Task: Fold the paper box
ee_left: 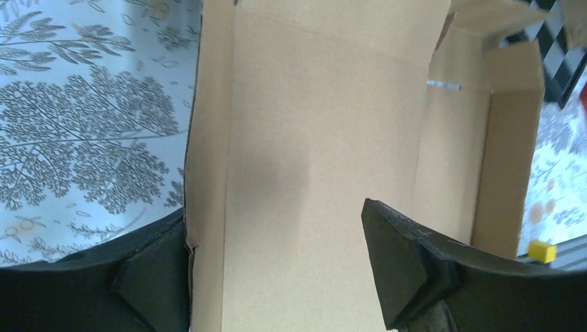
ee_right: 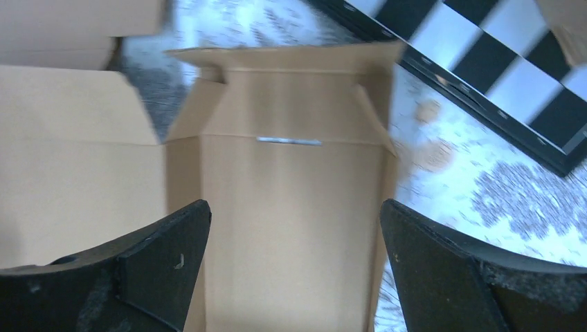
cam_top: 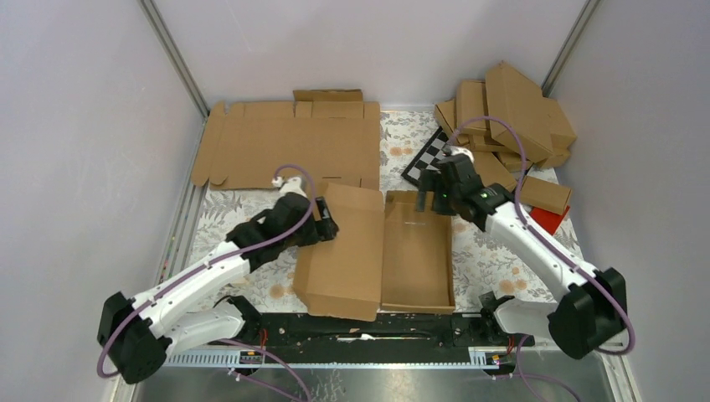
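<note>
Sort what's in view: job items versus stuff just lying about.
Job: paper box, half folded; left claw and right claw, both open at it.
Lying about: flat cardboard sheet, pile of folded boxes, checkered board, red object.

paper box [cam_top: 343, 251]: matt brown cardboard; right fingers [ee_right: 159, 270]: rough matt black plastic

I see the paper box [cam_top: 416, 251] on the table [cam_top: 490, 264] at its near middle, with the tray half on the right and the lid panel on the left. Behind it, far left, lies a cardboard sheet [cam_top: 285, 146]. The checkered board [cam_top: 425, 157] sits just behind the tray's far end. A pile of folded boxes [cam_top: 511, 109] fills the far right corner.
</note>
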`<state>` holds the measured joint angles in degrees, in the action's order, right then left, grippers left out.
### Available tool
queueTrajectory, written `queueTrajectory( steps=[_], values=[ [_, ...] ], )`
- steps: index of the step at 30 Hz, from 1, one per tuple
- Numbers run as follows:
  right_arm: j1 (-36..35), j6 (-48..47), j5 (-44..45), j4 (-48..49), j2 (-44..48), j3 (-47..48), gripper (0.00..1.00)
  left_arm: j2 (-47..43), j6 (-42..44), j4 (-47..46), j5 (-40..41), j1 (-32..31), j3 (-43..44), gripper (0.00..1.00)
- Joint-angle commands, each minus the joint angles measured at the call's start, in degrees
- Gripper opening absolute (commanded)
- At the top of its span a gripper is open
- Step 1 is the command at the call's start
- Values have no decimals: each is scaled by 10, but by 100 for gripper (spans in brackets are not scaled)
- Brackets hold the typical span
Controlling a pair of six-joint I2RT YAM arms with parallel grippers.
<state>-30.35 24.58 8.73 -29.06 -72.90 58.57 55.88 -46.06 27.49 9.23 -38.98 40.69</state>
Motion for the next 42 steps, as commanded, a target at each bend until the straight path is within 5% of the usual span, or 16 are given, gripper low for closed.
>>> queueTrajectory(
  steps=[1,6,9,15,23,31,37,42],
  values=[
    [37,24,28,-32,49,-56,100,53,-21,74,125,-87,86,82],
    [46,39,19,-35,67,-117,100,83,-35,64,117,-107,101,84],
    [46,56,18,-34,65,-144,95,74,-48,30,89,-106,89,78],
    [46,68,42,-30,57,-165,67,35,-63,49,133,-104,89,43],
    [46,68,33,-11,80,-174,70,60,-18,101,159,-91,134,0],
    [46,55,22,-41,102,-100,95,159,285,179,49,30,334,0],
    [46,1,-49,-25,139,-98,100,224,511,231,-114,38,433,0],
    [46,-1,-70,-21,129,-103,100,262,670,241,-148,38,464,0]
  ],
)
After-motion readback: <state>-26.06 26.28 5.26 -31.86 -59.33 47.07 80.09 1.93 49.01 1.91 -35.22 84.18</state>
